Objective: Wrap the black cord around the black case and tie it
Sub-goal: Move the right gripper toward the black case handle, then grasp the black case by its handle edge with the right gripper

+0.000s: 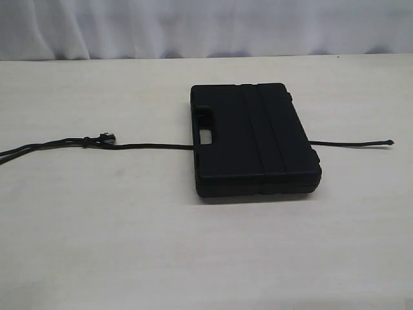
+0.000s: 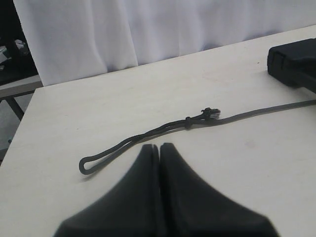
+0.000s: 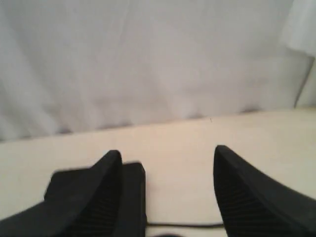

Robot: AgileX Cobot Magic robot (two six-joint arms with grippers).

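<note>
A pale, cream-coloured desk spreads wide under soft, even light. Behind its far edge a white curtain hangs in loose folds.

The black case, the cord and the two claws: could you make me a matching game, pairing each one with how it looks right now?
Things:
1. black case
2. black cord
3. left gripper
4. right gripper

States:
A. half open, holding nothing
B. lying flat, ribbed lid up
C. closed tight, holding nothing
D. sticking out from two opposite sides of the case, knotted on one side

Pairs: 1-B, 2-D, 3-C, 4-A
</note>
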